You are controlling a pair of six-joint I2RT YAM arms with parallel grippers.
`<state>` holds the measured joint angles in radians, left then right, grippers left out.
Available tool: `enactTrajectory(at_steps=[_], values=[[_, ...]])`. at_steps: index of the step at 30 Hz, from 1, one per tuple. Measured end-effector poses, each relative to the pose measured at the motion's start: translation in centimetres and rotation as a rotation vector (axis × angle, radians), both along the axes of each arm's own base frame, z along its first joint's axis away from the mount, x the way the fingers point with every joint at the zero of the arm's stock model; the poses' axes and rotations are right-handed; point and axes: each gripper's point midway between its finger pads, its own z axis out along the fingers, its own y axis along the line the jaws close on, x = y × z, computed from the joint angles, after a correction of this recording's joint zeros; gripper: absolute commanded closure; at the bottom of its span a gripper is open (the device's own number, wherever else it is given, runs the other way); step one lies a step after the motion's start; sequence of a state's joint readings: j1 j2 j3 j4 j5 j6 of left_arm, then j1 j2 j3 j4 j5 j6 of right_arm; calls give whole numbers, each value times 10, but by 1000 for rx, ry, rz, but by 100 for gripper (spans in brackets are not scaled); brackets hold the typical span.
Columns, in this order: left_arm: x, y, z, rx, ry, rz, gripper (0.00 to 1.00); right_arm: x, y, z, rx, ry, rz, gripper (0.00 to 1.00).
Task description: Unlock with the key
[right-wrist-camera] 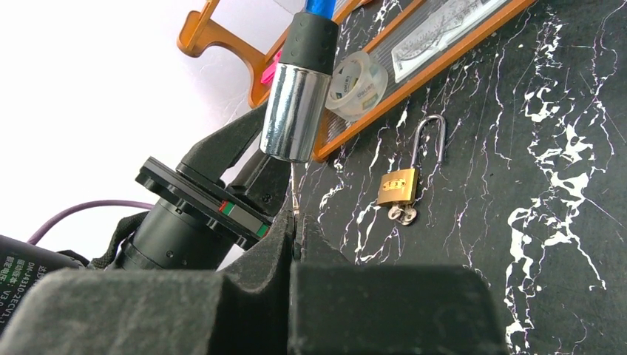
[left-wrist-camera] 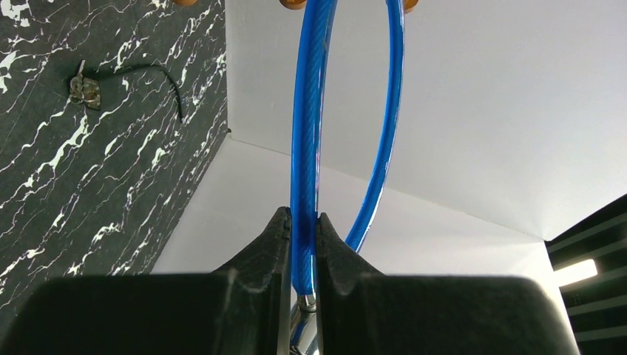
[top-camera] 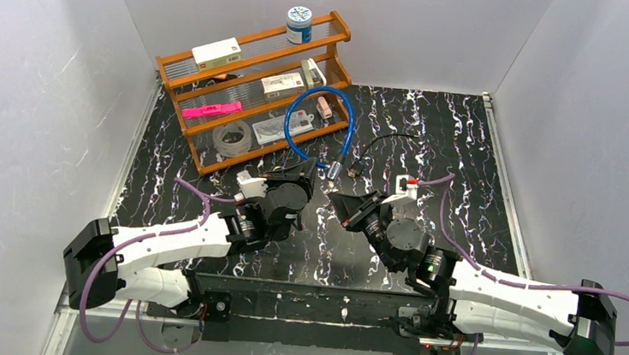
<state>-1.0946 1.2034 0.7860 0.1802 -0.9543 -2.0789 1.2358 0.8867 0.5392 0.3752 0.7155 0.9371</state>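
Observation:
A blue cable lock (top-camera: 320,120) loops up in the air in front of the rack. My left gripper (left-wrist-camera: 303,218) is shut on the blue cable (left-wrist-camera: 304,148) just above its chrome end; in the top view it (top-camera: 309,179) is at the table's middle. The chrome lock cylinder (right-wrist-camera: 296,111) with a black collar hangs upright. My right gripper (right-wrist-camera: 296,222) is shut on a thin key (right-wrist-camera: 294,194) that points up, its tip at the cylinder's lower face. In the top view the right gripper (top-camera: 339,202) sits just below the cylinder (top-camera: 335,170).
A small brass padlock (right-wrist-camera: 399,186) with keys lies on the black marbled table (top-camera: 467,156) to the right; another thing shows in the left wrist view (left-wrist-camera: 85,89) with a black cord. An orange wooden rack (top-camera: 183,90) with a tape roll (right-wrist-camera: 356,75) and small items stands at the back left.

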Motion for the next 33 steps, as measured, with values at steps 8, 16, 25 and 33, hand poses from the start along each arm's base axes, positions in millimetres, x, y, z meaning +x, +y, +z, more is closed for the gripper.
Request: enactTrajectory(at_steps=[8, 16, 25, 33], values=[[0, -1, 1, -5, 0, -5, 100, 2, -2, 3, 8, -4, -13, 99], [3, 1, 3, -15, -7, 6, 100, 11, -1, 8, 29, 11, -77, 99], [2, 0, 4, -52, -24, -1, 100, 15, -4, 13, 85, 48, -116, 99], [-2, 0, 9, -66, -40, -28, 100, 15, -5, 21, 126, 90, -96, 99]])
